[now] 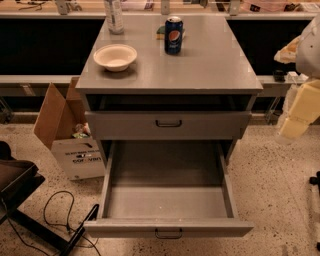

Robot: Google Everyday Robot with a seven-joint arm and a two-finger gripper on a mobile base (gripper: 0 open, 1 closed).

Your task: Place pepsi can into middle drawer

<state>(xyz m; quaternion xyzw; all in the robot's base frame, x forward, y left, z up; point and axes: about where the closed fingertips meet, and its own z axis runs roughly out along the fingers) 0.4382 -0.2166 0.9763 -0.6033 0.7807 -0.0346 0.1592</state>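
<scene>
The pepsi can (173,34), dark blue with the round logo and a silver top, stands upright on the grey cabinet top (200,65), toward the back middle. The middle drawer (167,200) is pulled fully out toward me, and its flat grey floor is bare. Its dark bar handle (168,233) is at the front. My gripper (294,122), pale yellowish, hangs at the right edge of the view beside the cabinet. It is well right of and below the can and touches nothing.
A white bowl (115,56) sits front left of the can and a tall clear bottle (114,15) stands at the back left. The handled drawer above (168,124) is closed. An open cardboard box (70,135), floor cables (60,215) and a dark stand (15,185) lie to the left.
</scene>
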